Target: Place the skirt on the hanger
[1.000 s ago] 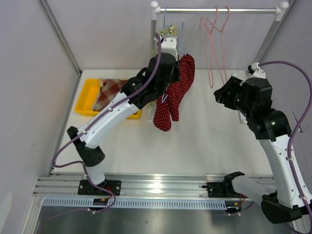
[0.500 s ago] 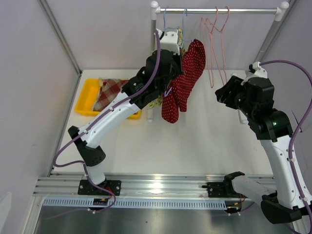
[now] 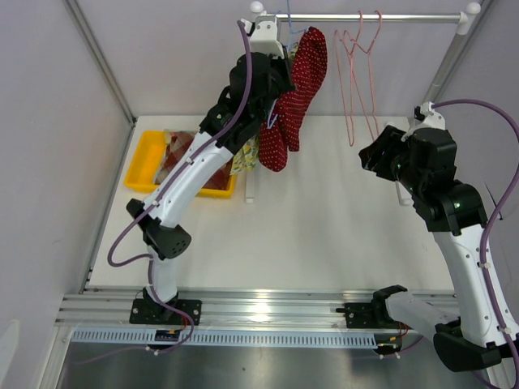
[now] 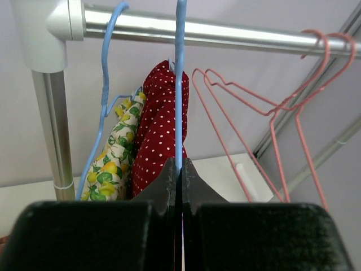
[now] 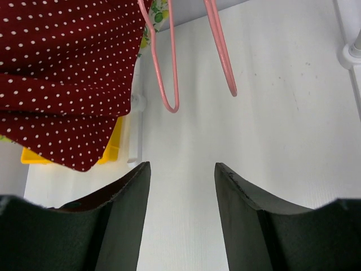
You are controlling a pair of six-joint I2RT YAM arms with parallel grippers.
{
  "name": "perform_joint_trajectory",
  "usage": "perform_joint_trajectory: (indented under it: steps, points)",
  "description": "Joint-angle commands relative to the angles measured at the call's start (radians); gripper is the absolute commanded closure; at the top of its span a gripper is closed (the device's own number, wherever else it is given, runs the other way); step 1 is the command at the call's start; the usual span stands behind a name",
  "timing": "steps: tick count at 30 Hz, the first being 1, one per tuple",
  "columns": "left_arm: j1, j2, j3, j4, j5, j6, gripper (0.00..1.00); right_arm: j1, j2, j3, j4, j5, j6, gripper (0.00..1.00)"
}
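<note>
The red white-dotted skirt (image 3: 293,89) hangs on a blue hanger (image 4: 180,84), raised to the silver rail (image 3: 365,17). My left gripper (image 3: 274,61) is shut on the blue hanger's wire just under the rail; in the left wrist view (image 4: 178,172) the wire runs up between the closed fingers past the rail (image 4: 225,35). The skirt (image 4: 161,130) hangs beyond the fingers. My right gripper (image 3: 375,156) is open and empty over the table at the right; its wrist view (image 5: 181,175) shows the skirt (image 5: 67,79) at upper left.
A lemon-print garment (image 4: 113,158) hangs on another blue hanger (image 4: 104,73) at the rail's left post (image 4: 53,130). Two pink hangers (image 3: 357,73) hang to the right of the skirt. A yellow bin (image 3: 146,162) with plaid cloth sits at the left.
My left arm has lifted the hanger with the skirt up and back, from over the table to the rail. The right arm has stayed still.
</note>
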Motion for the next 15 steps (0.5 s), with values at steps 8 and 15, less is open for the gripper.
perform_joint_trajectory:
  steps: [8, 15]
  points:
    - [0.069, 0.017, -0.055, 0.026, 0.257, -0.069, 1.00, -0.007, -0.004, -0.014, 0.031, -0.001, -0.013, 0.45]
    - [0.070, 0.001, -0.098, 0.016, 0.269, -0.081, 0.96, -0.010, -0.013, -0.041, 0.036, -0.001, -0.013, 0.45]
